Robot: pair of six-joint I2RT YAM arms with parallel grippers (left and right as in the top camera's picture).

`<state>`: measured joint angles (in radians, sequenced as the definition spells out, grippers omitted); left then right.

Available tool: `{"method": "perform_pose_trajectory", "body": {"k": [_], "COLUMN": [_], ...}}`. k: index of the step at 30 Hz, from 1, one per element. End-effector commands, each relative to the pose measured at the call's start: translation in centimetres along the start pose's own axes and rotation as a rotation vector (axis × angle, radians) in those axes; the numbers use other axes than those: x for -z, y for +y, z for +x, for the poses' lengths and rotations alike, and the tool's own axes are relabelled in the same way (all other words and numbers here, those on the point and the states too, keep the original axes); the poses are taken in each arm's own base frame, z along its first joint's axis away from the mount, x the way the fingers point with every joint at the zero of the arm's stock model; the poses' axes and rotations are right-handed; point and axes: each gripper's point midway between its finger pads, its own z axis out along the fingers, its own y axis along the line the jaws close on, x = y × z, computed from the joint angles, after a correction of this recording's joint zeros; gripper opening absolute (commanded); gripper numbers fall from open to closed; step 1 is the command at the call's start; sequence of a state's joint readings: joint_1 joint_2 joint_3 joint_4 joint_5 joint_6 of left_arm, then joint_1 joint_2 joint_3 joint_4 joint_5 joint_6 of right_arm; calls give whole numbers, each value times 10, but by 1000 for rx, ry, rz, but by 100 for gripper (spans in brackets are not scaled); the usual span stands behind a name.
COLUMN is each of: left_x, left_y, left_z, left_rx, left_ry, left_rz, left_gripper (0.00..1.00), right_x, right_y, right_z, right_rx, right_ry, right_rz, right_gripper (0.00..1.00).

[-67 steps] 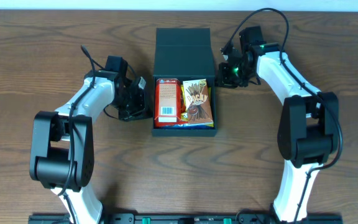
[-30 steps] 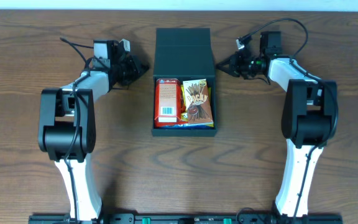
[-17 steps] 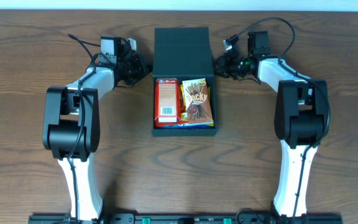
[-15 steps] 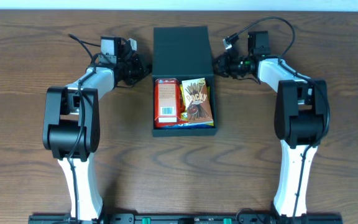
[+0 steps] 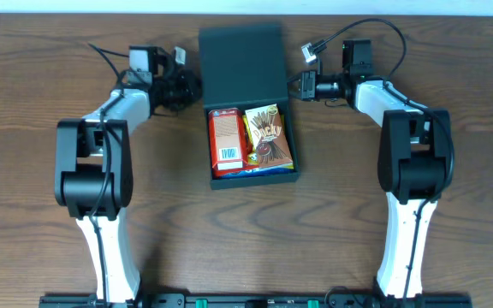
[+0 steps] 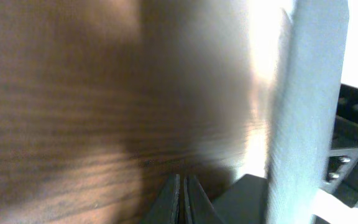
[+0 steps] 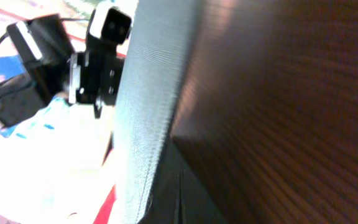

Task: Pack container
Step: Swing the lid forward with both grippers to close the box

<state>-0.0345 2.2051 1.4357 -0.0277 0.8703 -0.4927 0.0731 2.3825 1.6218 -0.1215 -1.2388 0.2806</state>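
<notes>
The container (image 5: 255,180) is a dark box standing open on the wooden table. Inside lie an orange-red carton (image 5: 226,141), a Pocky pack (image 5: 268,137) and a blue-yellow pack (image 5: 268,169) beneath them. Its hinged lid (image 5: 240,62) is raised off the table and tilts up toward the camera. My left gripper (image 5: 197,85) is shut and sits against the lid's left edge. My right gripper (image 5: 296,85) is shut against the lid's right edge. In the left wrist view the shut fingers (image 6: 176,200) point beside the lid (image 6: 306,112). The right wrist view shows shut fingers (image 7: 188,202) under the lid (image 7: 154,106).
The left arm (image 5: 88,162) and right arm (image 5: 413,162) reach along both sides of the wooden table (image 5: 452,248). Cables loop from each wrist near the back edge.
Both shut grippers moved in from the box's sides to the lid's edges, and the lid has risen from lying flat behind the box. The box base shifted slightly.
</notes>
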Motion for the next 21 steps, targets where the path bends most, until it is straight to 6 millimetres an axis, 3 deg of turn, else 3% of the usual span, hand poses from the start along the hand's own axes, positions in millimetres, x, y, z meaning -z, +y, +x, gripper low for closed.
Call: {"method": "perform_pose_trajectory", "body": {"k": [1,9,14,21], "left_x": [15,34,39,55], "left_y": [-25,-83,-99,-129], "left_z": [-23,-43,-42,-40], "left_rx": [-66,-194,-223,-281], "left_ry": [-9,9,20,11], "left_rz": [110,283,322,357], "left_gripper": [6,5,6,6], "right_x": [5,23,25,38], "right_y": [18,48,62,109], "right_z": [3,-6,-26,-49], "right_rx": [23,38,38,127], "right_ry": [26,50,49,33], "right_rz": [-131,-297,-300,-309], "right_gripper": [1,1,1,1]}}
